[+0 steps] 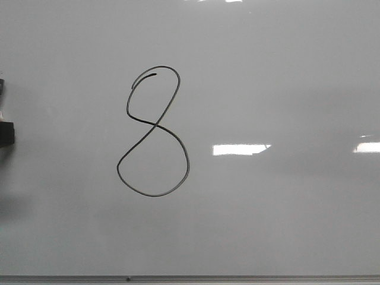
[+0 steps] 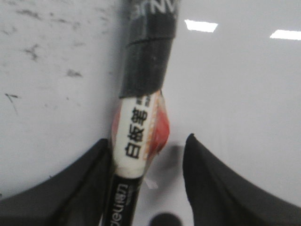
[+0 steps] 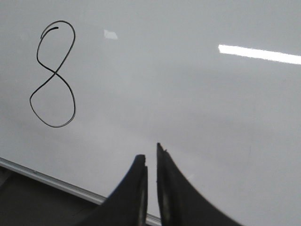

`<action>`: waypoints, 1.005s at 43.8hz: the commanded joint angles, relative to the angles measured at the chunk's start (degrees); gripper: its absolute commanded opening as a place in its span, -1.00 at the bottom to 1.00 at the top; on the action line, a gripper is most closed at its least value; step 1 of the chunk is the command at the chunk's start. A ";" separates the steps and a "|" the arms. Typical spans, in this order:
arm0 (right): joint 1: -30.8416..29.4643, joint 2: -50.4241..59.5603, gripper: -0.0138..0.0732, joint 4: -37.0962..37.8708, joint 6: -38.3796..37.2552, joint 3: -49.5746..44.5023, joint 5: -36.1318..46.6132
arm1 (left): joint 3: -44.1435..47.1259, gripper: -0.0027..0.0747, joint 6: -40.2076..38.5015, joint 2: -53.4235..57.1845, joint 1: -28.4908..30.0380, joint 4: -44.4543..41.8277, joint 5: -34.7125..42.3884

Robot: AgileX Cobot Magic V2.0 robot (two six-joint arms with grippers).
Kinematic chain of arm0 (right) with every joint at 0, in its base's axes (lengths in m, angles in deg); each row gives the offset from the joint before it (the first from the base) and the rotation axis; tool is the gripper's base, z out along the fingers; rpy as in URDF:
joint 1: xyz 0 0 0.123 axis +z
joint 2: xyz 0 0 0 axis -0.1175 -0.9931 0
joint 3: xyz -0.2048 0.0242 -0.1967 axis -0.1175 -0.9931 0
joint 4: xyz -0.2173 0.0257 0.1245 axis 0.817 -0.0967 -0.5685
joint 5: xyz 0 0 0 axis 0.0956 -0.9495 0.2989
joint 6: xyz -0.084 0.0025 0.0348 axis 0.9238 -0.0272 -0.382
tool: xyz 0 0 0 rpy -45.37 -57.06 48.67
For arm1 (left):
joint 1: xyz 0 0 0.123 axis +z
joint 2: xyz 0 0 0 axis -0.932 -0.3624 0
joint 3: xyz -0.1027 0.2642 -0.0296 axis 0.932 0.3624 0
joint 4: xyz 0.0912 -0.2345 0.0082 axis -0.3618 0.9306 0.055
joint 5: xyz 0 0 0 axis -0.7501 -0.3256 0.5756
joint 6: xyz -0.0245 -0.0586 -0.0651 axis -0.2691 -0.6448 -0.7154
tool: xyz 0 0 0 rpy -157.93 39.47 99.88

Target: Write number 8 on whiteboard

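The number 8 point(image 1: 155, 124) is drawn in thin black line on the whiteboard point(image 1: 267, 71), left of its middle. It also shows in the right wrist view point(image 3: 55, 73). My left gripper point(image 2: 147, 139) is open over the board point(image 2: 244, 94). A black marker with a white label point(image 2: 136, 127) lies between its jaws against one finger point(image 2: 94, 165), with a gap to the other finger. My right gripper point(image 3: 149, 150) is shut and empty over the board's near frame edge point(image 3: 47, 181), to the right of the 8.
The board's thin grey frame point(image 1: 190, 278) runs along the near side. A dark part of my left arm point(image 1: 5, 133) shows at the left edge. Old ink smudges point(image 2: 33, 49) mark the board near the left gripper. Bright light reflections point(image 1: 240, 149) lie on the board.
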 commanded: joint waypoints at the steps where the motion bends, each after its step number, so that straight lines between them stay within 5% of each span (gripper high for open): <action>1: -0.51 -0.11 -0.51 0.44 -0.20 1.52 4.59 | -1.29 0.17 -0.01 3.55 0.11 1.05 4.86; 12: -0.51 -0.11 -0.51 0.44 -0.20 1.52 4.80 | -1.19 0.19 3.48 9.70 0.24 1.37 -1.87; 21: -0.51 -0.11 -0.51 0.44 -0.20 1.52 5.71 | -1.06 0.14 8.72 26.35 0.24 1.37 -13.57; 37: -0.51 -0.11 -0.51 0.44 -0.20 1.52 6.03 | -1.17 -0.99 8.83 62.91 0.24 1.37 -47.90; 44: -0.51 -0.11 -0.51 0.44 -0.20 1.52 6.03 | -1.17 -0.98 8.83 72.13 0.24 1.37 -52.83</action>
